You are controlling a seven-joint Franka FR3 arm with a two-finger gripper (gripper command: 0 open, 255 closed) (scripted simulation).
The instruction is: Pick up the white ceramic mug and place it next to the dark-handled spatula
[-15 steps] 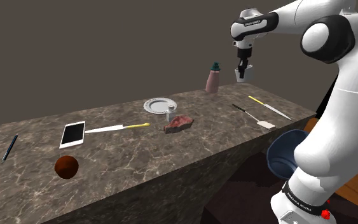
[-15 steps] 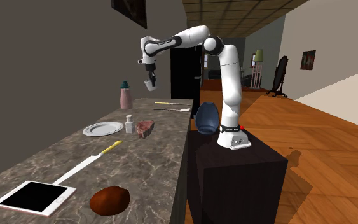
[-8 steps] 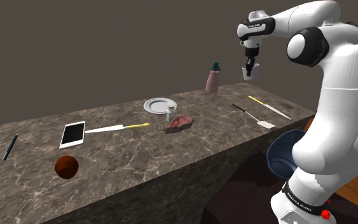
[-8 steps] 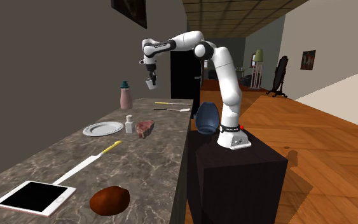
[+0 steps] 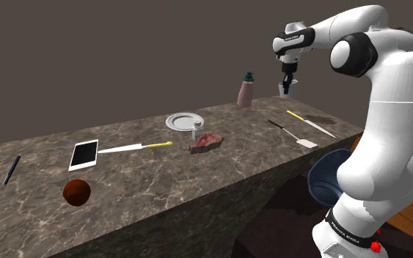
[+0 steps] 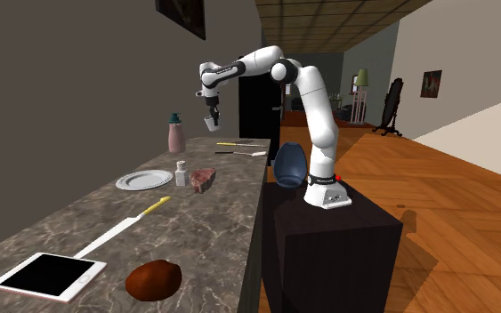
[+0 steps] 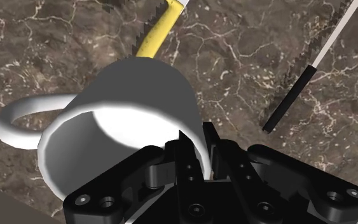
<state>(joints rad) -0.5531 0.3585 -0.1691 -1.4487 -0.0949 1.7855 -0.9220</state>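
My gripper (image 5: 286,83) hangs above the far end of the marble counter (image 5: 146,183), shut on the rim of a white mug (image 5: 284,90). In the wrist view the fingers (image 7: 193,149) pinch the mug's wall, with the mug (image 7: 123,111) tipped and its handle sticking out sideways. The dark-handled spatula (image 5: 291,134) lies flat on the counter below and nearer the stand; its dark handle (image 7: 288,102) shows beside the mug. A yellow-handled knife (image 5: 309,123) lies alongside the spatula, and its handle (image 7: 156,30) passes under the mug. From the second exterior view, the gripper (image 6: 211,112) holds the mug (image 6: 210,123) well above the spatula (image 6: 239,153).
A pink bottle with a teal cap (image 5: 246,91) stands close to the gripper at the counter's back. A plate (image 5: 184,121), a small shaker (image 5: 196,133), a piece of meat (image 5: 206,142), a second knife (image 5: 135,147) and a tablet (image 5: 84,154) lie further along. A blue bowl-shaped object (image 5: 329,172) sits by the stand.
The arm has stretched out and carried the held mug toward the counter's far end, then slightly down. Nothing on the counter has moved.
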